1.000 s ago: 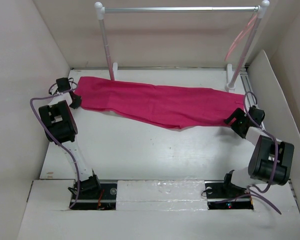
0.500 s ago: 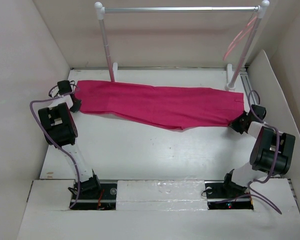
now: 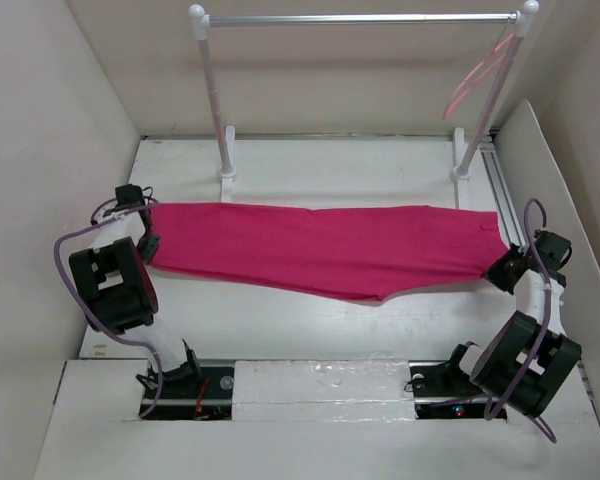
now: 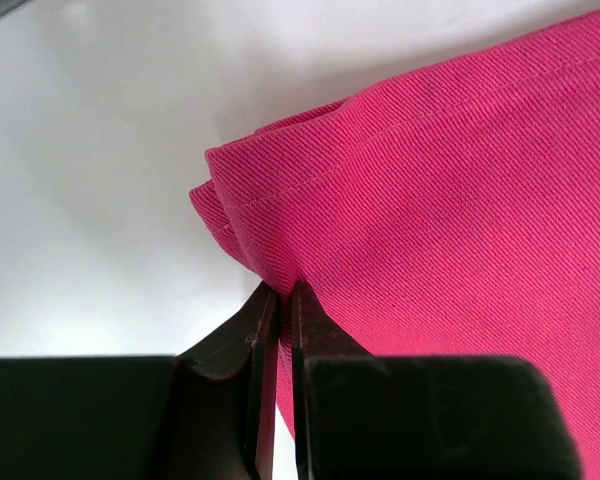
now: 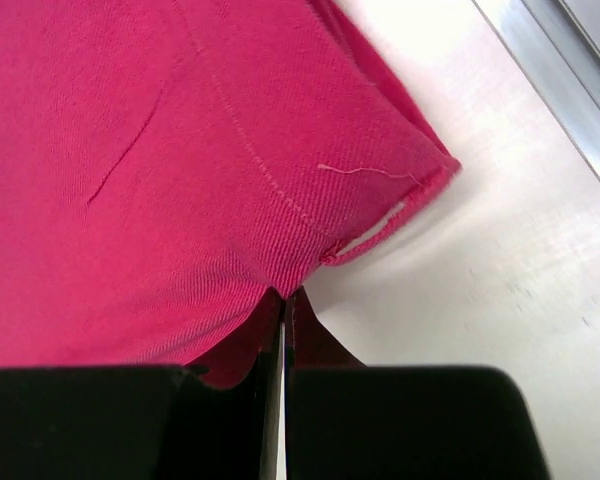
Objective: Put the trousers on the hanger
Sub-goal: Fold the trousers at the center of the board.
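The magenta-pink trousers [image 3: 320, 245] lie stretched left to right across the white table, folded lengthwise. At their left end my left gripper [image 3: 150, 243] is shut on the cloth; its wrist view shows the black jaws pinching the hem edge of the trousers [image 4: 430, 220]. My right gripper [image 3: 500, 268] is shut on the right end, and its wrist view shows the jaws closed on a corner of the trousers [image 5: 180, 180] near a seam. The pale-pink hanger [image 3: 477, 70] hangs from the right end of the rack's silver bar, well behind the trousers.
The rack [image 3: 360, 18] with white posts and a silver bar stands at the back of the table. A metal rail [image 3: 500, 195] runs along the right side. White walls enclose the table on the left, back and right.
Both arms have pulled the trousers toward the near edge, away from the rack's feet, and drawn them straighter. The right gripper, open a second ago, has closed on the right end.
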Tool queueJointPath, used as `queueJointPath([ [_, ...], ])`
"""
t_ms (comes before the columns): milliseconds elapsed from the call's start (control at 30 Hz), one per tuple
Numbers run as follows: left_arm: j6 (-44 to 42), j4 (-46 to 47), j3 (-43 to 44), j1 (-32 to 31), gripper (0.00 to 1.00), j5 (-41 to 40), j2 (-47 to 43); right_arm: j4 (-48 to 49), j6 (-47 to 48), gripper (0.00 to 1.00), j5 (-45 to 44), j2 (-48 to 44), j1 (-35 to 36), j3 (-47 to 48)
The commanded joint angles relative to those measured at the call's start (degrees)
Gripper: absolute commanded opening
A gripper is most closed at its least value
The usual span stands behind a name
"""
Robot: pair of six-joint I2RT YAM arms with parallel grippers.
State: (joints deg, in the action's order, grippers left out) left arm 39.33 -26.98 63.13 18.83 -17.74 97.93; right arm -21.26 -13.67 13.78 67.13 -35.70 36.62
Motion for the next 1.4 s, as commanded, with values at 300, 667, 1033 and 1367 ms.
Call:
queueJointPath([
  [300,2.68,-7.29,-7.25,2.0,0.28,-11.63,-13.55,-9.09,10.76,0.45,-1.59,-0.53,-0.24,7.67],
  [667,6.9,3.32,-0.78,-23.21,0.82,5.33,-22.25,-8.46,4.28,1.0,-8.94,-1.48,0.64,5.23],
  [1033,4.26,11.6,-10.13,-38.24,0.76,10.18,-22.52,2.97,0.49,1.0,-5.43,10.64,-4.37,-0.15],
  [1367,3.12,12.3,-16.2,-38.25,0.73,8.69,-21.47,5.18,-3.38,0.46,-5.43,14.78,-2.01,2.57],
])
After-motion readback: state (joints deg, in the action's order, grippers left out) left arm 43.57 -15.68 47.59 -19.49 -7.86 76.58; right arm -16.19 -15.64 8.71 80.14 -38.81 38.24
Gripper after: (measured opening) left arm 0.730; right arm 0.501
